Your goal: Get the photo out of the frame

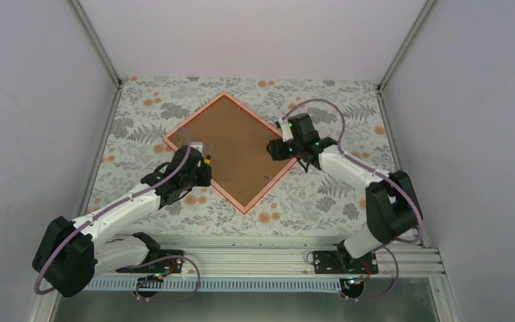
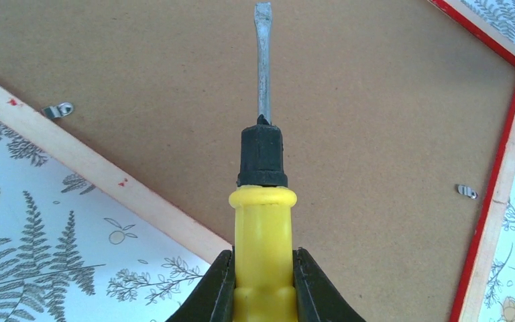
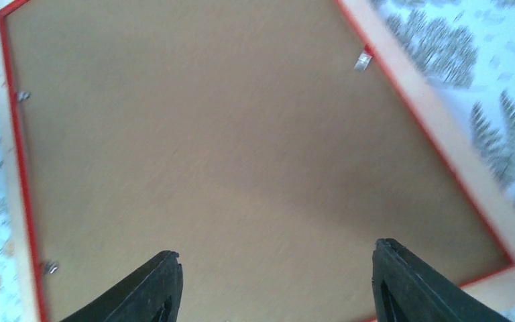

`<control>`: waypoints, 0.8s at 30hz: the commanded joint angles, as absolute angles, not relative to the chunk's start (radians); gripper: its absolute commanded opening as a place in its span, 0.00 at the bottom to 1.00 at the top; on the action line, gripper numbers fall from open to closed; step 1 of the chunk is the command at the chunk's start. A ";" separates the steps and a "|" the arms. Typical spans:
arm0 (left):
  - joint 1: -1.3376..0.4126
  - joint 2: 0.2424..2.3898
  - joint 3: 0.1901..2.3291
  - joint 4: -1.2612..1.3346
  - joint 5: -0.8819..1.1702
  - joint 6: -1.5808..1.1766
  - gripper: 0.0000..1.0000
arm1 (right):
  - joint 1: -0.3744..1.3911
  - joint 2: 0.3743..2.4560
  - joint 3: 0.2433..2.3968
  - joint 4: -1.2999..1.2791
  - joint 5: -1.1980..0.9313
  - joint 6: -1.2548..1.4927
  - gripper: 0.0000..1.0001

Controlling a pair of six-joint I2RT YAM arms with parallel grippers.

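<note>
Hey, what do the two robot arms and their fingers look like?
The left arm and right arm have white tubular links with chunky black joints. A purple cable loops along each. Green lights glow at the right wrist. The fingers are black and tapered.

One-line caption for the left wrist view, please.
Left gripper grips a yellow-handled screwdriver over the brown back of the face-down frame, two metal clips showing.

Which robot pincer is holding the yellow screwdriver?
The left pincer: it is shut on the yellow handle of the screwdriver. The right pincer is open and empty, hanging over the brown back of the frame.
</note>
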State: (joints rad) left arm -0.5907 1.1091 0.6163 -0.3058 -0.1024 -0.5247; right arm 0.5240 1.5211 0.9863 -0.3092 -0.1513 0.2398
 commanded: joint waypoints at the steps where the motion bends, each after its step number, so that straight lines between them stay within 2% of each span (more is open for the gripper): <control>1: -0.586 1.121 0.614 -0.245 -0.041 -0.457 0.02 | 0.428 1.651 1.066 -0.233 -0.220 0.046 0.61; 5: -0.586 1.130 0.616 -0.218 -0.005 -0.425 0.02 | 0.356 1.828 1.184 -0.236 -0.261 0.000 0.56; 12: -0.586 1.162 0.601 -0.166 0.037 -0.394 0.03 | 0.333 2.026 1.344 -0.240 -0.266 -0.071 0.52; 19: -0.586 1.183 0.595 -0.146 0.064 -0.395 0.02 | 0.329 2.141 1.453 -0.281 -0.266 -0.107 0.49; 24: -0.586 1.196 0.600 -0.138 0.072 -0.399 0.02 | 0.327 2.161 1.465 -0.308 -0.253 -0.122 0.40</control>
State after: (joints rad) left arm -0.5907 1.1835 0.6010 -0.1822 0.0505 -0.4068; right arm 0.3321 2.1387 1.4471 -0.2707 -0.2539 -0.0826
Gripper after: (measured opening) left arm 0.165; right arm 0.427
